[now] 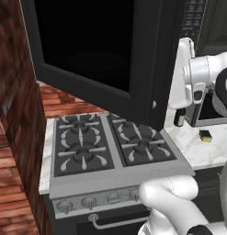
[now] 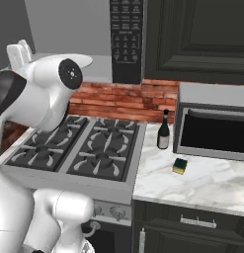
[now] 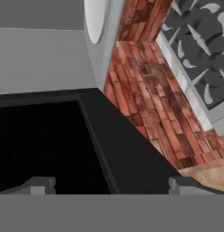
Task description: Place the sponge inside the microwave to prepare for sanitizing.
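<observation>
**One sponge on the counter, microwave door swung wide**

While the microwave (image 1: pixel 110 50) hangs over the stove with its dark-windowed door swung out toward the left, the single sponge (image 1: pixel 206 135) – yellow with a dark green top – lies flat on the white marble counter (image 1: pixel 202 153) to the right of the stove (image 1: pixel 110 147), well apart from the hand. In the right base view the sponge (image 2: pixel 180 166) sits just in front of a silver-grey oven box (image 2: pixel 215 123) and near one dark bottle (image 2: pixel 164 131), which stands upright beside the stove's right edge.

Four burners can be counted on the stove top, two in front and two behind, with a row of knobs along its front face.

In the hand view, the hand (image 3: pixel 113 186) has its two finger tips spread wide with nothing between them – one finger tip (image 3: pixel 38 185) shows at the lower left, the other at the lower right. Ahead of them lies the black frame of the microwave door (image 3: pixel 113 149), and beyond it the light grey cavity wall and part of one white round plate (image 3: pixel 95 18). Red brick wall (image 3: pixel 145 90) runs alongside.
</observation>
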You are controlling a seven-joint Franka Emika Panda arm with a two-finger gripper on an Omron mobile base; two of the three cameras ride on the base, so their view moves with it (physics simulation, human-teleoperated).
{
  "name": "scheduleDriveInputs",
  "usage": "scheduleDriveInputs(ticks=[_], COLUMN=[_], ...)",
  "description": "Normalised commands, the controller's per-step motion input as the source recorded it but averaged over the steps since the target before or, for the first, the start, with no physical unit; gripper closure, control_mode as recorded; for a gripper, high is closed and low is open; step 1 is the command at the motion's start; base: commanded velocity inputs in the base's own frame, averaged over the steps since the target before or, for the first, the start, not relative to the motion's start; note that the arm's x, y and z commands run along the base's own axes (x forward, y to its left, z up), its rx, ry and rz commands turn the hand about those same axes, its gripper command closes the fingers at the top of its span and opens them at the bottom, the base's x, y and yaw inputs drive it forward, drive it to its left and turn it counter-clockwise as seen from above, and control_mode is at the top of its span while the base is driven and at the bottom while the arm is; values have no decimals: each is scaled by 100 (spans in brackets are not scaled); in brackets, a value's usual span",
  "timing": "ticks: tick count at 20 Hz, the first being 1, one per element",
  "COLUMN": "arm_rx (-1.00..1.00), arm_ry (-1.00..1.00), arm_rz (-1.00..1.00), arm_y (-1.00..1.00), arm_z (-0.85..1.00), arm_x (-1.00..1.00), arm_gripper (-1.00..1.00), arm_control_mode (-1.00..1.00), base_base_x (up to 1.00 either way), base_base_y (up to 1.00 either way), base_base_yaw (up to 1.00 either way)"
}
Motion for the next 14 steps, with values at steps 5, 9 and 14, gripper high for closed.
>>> scheduleDriveInputs(ticks=[5,9,14], arm_rx=[8,8,1], arm_ry=[6,5,1], arm_rz=[22,23,20], arm_y=[22,20,29], arm_z=[0,0,0], arm_x=[3,0,-9], arm_gripper=[-100,-100,-100], arm_control_mode=[-100,-100,-100], base_base_x=[0,0,0], base_base_y=[0,0,0], base_base_yaw=[0,0,0])
